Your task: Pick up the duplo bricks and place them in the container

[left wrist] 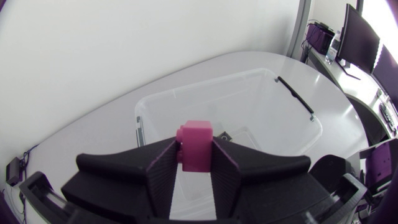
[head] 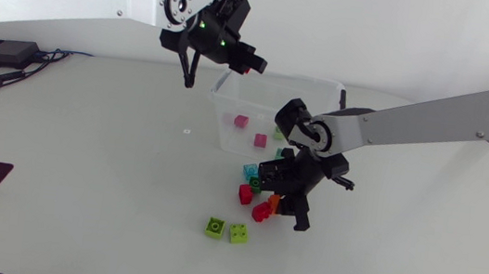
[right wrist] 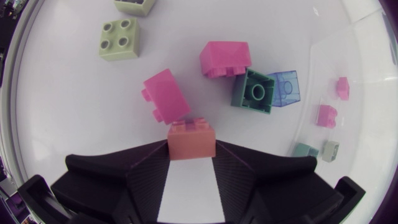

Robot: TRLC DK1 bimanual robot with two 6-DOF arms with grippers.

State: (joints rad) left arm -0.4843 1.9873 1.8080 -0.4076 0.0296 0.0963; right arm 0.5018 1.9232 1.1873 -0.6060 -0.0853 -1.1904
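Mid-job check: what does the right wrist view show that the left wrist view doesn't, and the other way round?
Only the right wrist view: the right gripper shut on an orange brick, loose bricks lying ahead of it, and small bricks already inside the clear container.
Only the left wrist view: the left gripper shut on a magenta brick, held above the container's open top.
Both: the container, and the view's own fingers clamping a brick.

Our right wrist view cuts off a pale green brick (right wrist: 134,5) at its edge. From overhead, our right end effector (head: 281,205) hides most of the orange brick (head: 273,200), and our right arm (head: 415,121) covers part of the container (head: 222,114).
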